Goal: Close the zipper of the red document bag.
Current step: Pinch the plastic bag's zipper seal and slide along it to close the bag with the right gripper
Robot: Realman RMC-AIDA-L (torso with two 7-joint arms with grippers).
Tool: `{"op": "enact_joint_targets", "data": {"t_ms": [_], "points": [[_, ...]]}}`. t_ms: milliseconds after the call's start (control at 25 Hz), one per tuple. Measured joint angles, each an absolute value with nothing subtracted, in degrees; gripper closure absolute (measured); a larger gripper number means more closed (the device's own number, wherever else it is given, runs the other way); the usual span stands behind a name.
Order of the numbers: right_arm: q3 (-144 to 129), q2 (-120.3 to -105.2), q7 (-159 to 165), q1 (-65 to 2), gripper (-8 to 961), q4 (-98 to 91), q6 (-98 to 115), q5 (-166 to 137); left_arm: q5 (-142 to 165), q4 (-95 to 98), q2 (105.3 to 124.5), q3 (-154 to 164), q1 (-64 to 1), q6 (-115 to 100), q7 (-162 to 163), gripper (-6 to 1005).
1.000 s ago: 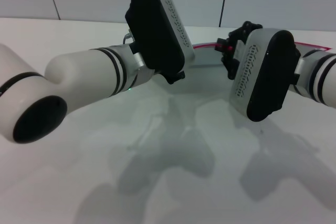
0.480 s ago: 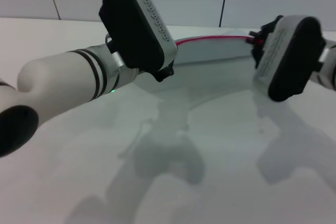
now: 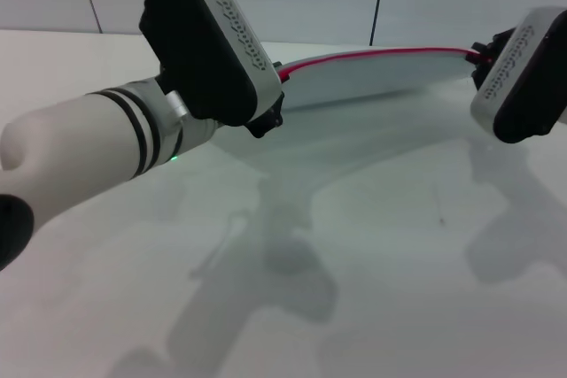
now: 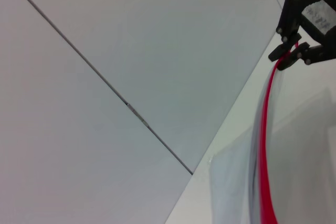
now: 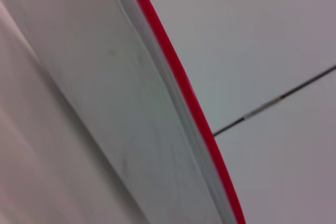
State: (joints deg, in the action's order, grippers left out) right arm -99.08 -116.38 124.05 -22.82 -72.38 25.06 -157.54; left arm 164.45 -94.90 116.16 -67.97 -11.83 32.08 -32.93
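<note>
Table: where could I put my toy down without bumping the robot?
The near table in front of both arms is bare. The far side is crowded: the bag stretches between the left gripper and right gripper.

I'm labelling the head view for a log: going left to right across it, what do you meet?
Left gripper → the red document bag with the zipper along its far edge → right gripper.

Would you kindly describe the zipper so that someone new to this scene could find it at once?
Start at the white table and look to its far side, where the red document bag, a pale translucent pouch, is held up between the left pincer and the right pincer. The zipper is the thin strip along its top edge, the only bright red thing there.
</note>
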Motion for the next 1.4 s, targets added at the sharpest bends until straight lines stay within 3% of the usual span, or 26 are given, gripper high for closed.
{"op": "enact_joint_targets", "data": {"t_ms": [1400], "points": [[-93.69,-116.36,123.85,-22.94,838,-70.41,24.84,-159.46,164.42,-97.97,116.19,-68.65,-9.4,32.94,-33.65,796]]}}
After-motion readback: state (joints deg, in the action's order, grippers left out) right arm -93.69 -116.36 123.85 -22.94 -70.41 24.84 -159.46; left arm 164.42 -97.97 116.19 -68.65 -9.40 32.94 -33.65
